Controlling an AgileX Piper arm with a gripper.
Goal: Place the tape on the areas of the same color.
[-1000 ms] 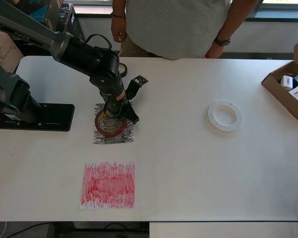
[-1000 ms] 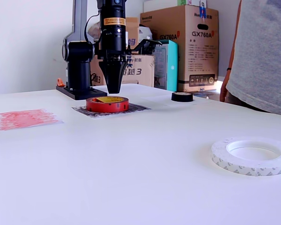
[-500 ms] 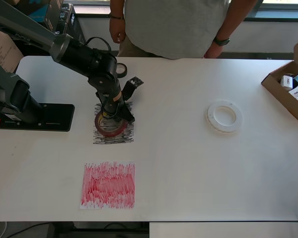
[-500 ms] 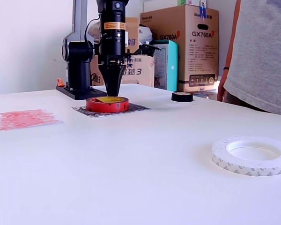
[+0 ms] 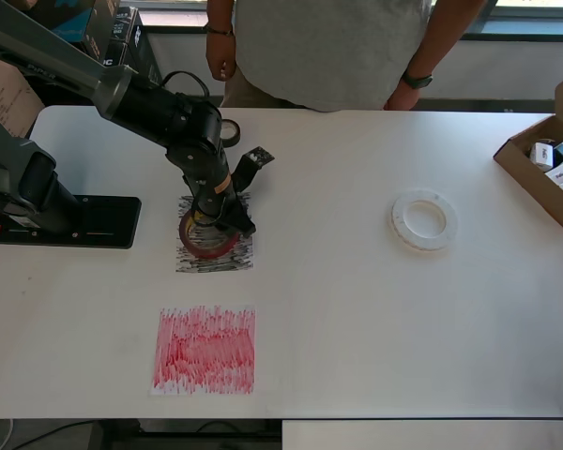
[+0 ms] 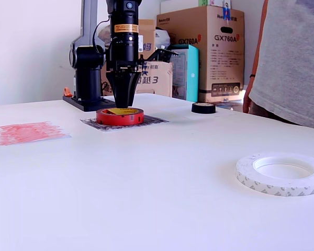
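Observation:
The red-brown tape roll (image 5: 206, 242) (image 6: 120, 116) with a gold inner rim lies flat on the black-grey scribbled area (image 5: 216, 258) (image 6: 149, 121). My gripper (image 5: 218, 217) (image 6: 121, 106) points straight down over it, tips at the ring's top edge. It looks open, with one finger (image 5: 243, 223) past the ring's right side in the overhead view. The small black tape roll (image 5: 230, 132) (image 6: 203, 107) and the wide white tape roll (image 5: 423, 220) (image 6: 281, 173) both sit on the bare white tabletop. Nothing rests on the red-pink area (image 5: 205, 349) (image 6: 26, 132).
The arm's base plate (image 5: 84, 221) is bolted at the overhead view's left. A brown cardboard box (image 5: 544, 173) of small items sits at the table's right edge. A person (image 5: 328, 47) stands at the far side. Cartons (image 6: 214, 52) stand behind the table.
The gripper has come down a little onto the red-brown roll and shifted slightly. The three rolls have not moved.

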